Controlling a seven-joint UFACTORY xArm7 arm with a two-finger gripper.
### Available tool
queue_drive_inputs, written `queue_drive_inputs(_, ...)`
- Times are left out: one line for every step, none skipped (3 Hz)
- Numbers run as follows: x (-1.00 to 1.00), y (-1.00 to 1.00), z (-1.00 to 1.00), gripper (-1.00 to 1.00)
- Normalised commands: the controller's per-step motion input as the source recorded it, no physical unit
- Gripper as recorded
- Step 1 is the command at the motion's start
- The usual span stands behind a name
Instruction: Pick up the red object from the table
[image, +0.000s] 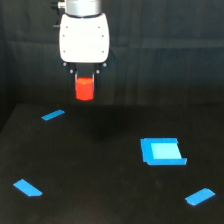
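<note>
Exterior view: gripper (84, 85) holds the red block (84, 88) in the air above the table (100, 165).
Its dark fingers are barely visible against the dark backdrop, closed on the block's upper part under the white arm housing (84, 37); the block hangs upright, clear of the black surface. Below lie four blue pieces: a sliver (53, 115) toward the view's left, a larger square (161, 151) toward the right, and strips near the lower left (28, 188) and lower right (200, 196).

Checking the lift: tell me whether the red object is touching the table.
Apart. The exterior view shows the red object held in the claw, well above the table.
</note>
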Motion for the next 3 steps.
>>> queue_drive_inputs(-0.07, 0.07, -0.06, -1.00)
queue_drive_inputs(-0.02, 0.10, 0.00, -1.00)
queue_drive_inputs(-0.08, 0.03, -0.01, -0.98)
